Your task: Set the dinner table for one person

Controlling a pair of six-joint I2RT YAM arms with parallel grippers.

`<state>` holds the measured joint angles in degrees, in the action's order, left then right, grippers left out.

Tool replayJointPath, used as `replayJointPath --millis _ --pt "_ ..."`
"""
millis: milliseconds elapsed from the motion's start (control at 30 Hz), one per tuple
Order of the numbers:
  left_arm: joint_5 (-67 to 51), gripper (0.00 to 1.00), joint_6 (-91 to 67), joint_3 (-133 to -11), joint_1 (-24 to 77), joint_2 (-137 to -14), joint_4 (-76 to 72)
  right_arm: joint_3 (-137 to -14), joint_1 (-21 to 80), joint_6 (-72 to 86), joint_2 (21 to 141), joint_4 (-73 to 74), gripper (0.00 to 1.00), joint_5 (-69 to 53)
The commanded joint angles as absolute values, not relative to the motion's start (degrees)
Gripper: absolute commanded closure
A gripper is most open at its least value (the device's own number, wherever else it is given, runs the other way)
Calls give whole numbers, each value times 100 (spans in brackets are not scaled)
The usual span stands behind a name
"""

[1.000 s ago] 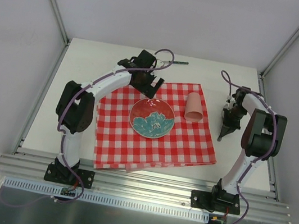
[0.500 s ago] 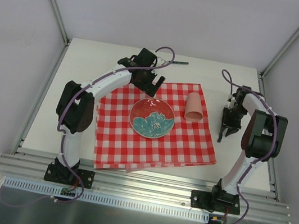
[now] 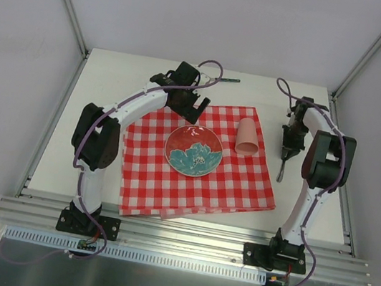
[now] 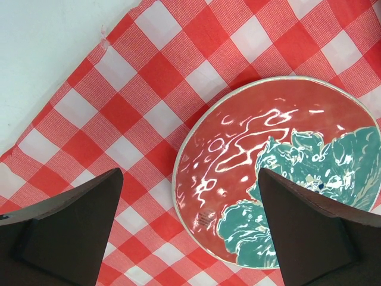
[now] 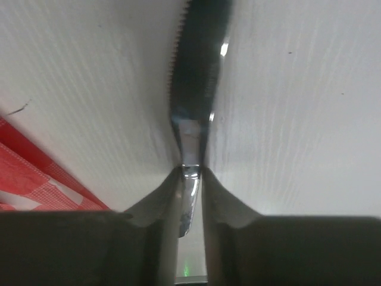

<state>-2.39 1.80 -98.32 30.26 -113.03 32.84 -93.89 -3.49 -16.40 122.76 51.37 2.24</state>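
Right end effector [image 5: 190, 173], jaws narrow about the knife [image 5: 193, 65] on the bare counter [image 3: 112, 87], right of the checked cloth [image 3: 241, 187]; grip cannot be told. Left end effector [image 4: 190, 173] wide above the plate [image 4: 256, 137]. Advisable: keep knife square to cloth.

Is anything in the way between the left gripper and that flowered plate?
Nothing visible does. The left gripper hangs open over the edge of the plate, which sits on the checked cloth.
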Motion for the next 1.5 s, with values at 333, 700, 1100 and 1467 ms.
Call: replayJointPath --millis 333,700,1100,1467 --pt "-237 1 193 -10169 2997 -11285 3287 -8957 -61 -1890 12086 5142 100 571" --pt "-255 1 132 -10186 2988 -11285 3261 -8772 -97 -1749 11321 5203 100 378" --pt "-237 1 175 -9897 2997 -10987 3270 -8824 -193 -1784 11733 5001 46 536" --pt "-26 1 448 -9615 3015 -10687 3270 -9238 -246 -1837 12226 5106 100 -295"
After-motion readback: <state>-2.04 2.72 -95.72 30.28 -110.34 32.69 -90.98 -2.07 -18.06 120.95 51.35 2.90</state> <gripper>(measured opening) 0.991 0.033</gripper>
